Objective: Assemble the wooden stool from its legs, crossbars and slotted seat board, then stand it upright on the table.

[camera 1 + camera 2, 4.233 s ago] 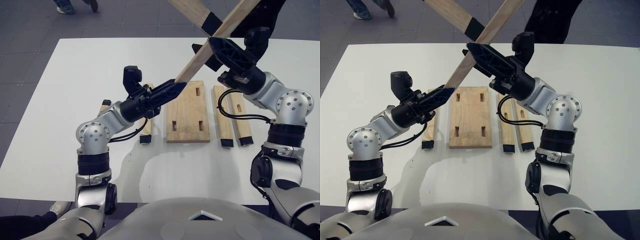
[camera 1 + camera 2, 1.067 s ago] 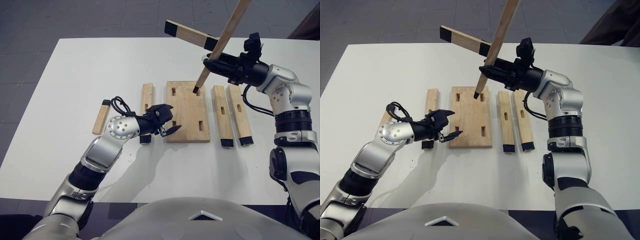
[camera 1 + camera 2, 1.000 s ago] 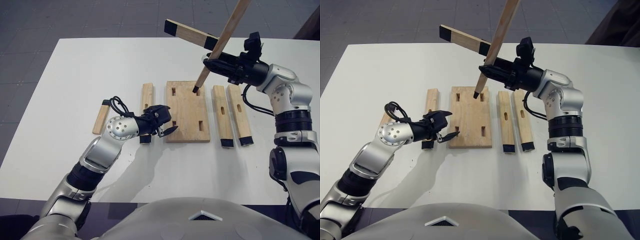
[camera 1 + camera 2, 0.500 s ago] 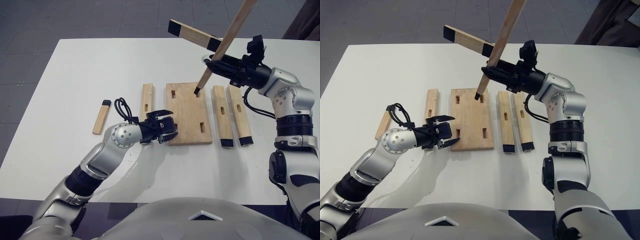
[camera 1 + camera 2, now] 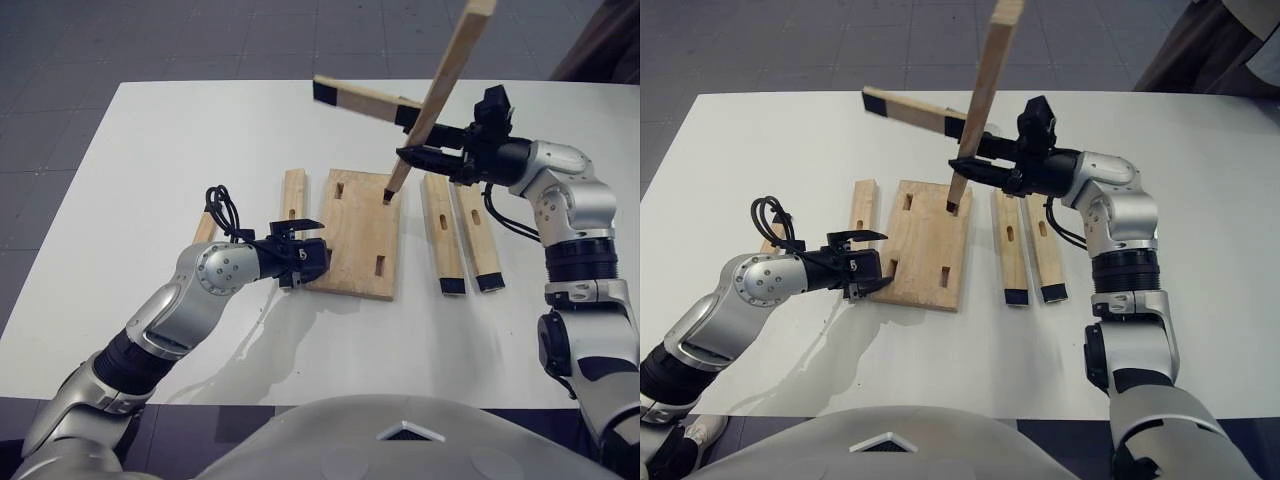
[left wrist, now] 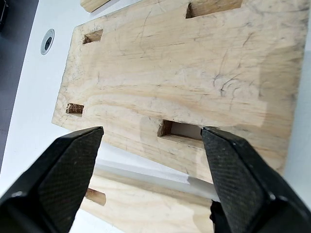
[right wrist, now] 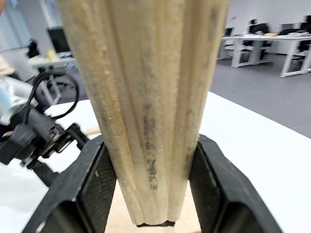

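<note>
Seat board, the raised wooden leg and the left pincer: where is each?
seat board point(image 5: 356, 235), left eye view, middle of its top face.
raised wooden leg point(image 5: 458, 50), left eye view, upper shaft.
left pincer point(image 6: 150, 133), left wrist view, midway between its fingertips.

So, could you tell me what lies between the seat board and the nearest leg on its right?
Just bare table in the left eye view; seat board and leg lie apart.
</note>
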